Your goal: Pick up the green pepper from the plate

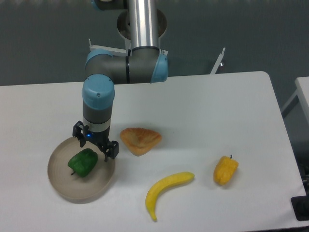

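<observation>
- Hovering at the left of the frame, the gripper (pixel 95 142) has its fingers spread apart above the plate (pixel 63 186).
- Green pepper (pixel 83 162) lies on that plate, just below the gripper, ungrasped.

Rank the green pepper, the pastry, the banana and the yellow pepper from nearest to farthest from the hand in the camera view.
From the hand:
1. Green pepper, just below it, on the plate.
2. Pastry, to its right on the table.
3. Banana, lower right.
4. Yellow pepper, far right.
</observation>
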You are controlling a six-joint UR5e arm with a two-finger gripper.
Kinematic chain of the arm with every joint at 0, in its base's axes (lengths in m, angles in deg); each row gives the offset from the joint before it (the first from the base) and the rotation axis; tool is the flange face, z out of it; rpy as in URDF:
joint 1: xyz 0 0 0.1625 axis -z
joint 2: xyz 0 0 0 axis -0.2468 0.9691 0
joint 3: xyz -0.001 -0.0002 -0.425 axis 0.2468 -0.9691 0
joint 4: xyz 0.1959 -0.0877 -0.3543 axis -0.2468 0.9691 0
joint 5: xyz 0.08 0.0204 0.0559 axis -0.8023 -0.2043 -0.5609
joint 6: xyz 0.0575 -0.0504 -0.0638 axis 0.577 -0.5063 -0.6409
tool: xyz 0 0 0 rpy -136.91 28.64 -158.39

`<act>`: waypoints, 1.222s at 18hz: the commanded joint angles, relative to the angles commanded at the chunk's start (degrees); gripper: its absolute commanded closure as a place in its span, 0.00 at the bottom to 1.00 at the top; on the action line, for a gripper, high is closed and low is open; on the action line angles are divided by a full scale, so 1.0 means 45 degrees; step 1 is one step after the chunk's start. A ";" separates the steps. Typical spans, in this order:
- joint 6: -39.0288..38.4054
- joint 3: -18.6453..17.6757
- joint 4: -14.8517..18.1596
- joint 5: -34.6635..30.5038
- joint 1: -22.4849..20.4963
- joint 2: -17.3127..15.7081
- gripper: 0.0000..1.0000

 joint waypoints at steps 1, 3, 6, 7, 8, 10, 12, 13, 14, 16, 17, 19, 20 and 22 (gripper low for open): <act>0.0000 0.0019 0.0000 0.0019 0.0019 0.0020 0.00; 0.0000 0.0020 0.0000 0.0019 0.0078 0.0059 0.00; 0.0000 0.0078 0.0000 0.0019 0.0097 0.0156 0.00; 0.0000 0.0078 0.0000 0.0019 0.0117 0.0176 0.00; 0.0000 0.0097 0.0000 0.0019 0.0175 0.0196 0.00; -0.0019 0.0098 0.0000 0.0019 0.0234 0.0196 0.00; 0.0000 0.0117 -0.0020 0.0000 0.0234 0.0235 0.00; -0.0019 0.0117 -0.0117 0.0000 0.0234 0.0293 0.00; -0.0019 0.0117 -0.0234 0.0000 0.0292 0.0332 0.00; -0.0038 0.0117 -0.0332 -0.0039 0.0332 0.0449 0.00; -0.0039 0.0117 -0.0332 -0.0039 0.0351 0.0469 0.00; -0.0058 0.0117 -0.0332 -0.0039 0.0371 0.0508 0.00; -0.0058 0.0117 -0.0332 -0.0039 0.0371 0.0547 0.00; -0.0078 0.0137 -0.0332 -0.0039 0.0429 0.0547 0.00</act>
